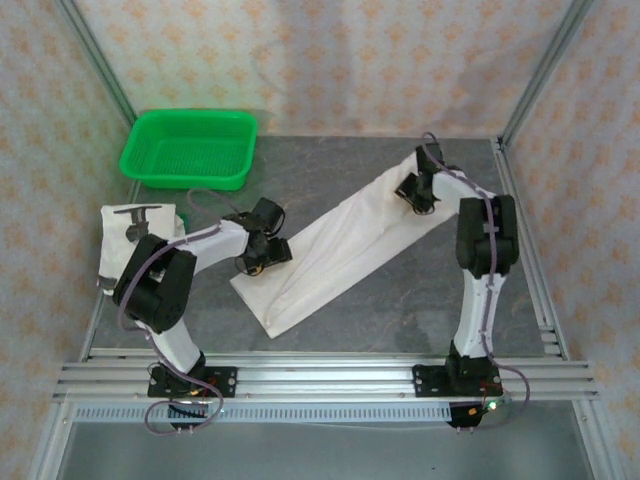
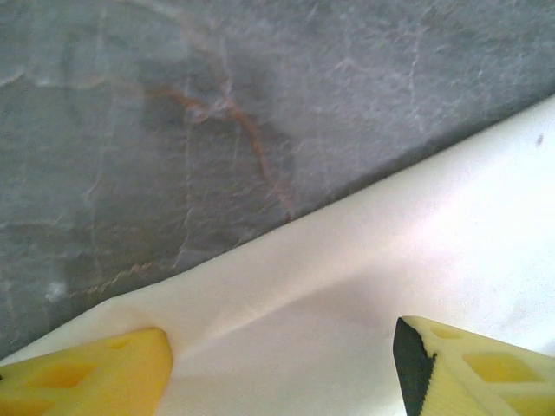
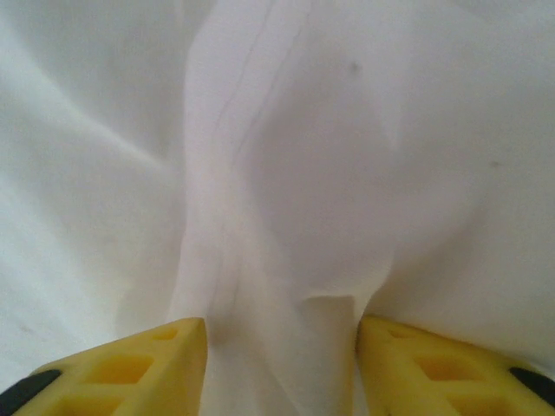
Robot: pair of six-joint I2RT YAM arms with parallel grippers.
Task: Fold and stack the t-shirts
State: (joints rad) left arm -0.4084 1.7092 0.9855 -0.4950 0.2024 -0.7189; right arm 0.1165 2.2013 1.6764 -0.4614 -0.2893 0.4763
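Monitoring the strip-folded t-shirt (image 1: 340,250) on the table (image 1: 400,295).
Top view: I see it lying diagonally mid-table, left gripper (image 1: 258,258) at its near-left edge, right gripper (image 1: 415,192) on its far end. Left wrist: left gripper (image 2: 282,355) spread wide over flat cloth, gripping nothing. Right wrist: right gripper (image 3: 282,347) flanks a raised fold; I cannot tell whether it clamps.

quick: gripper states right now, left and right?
left gripper: open, over the edge of the spread t-shirt, holding nothing.
right gripper: jaws straddle a raised fold of the spread t-shirt; cannot tell if it is gripped.
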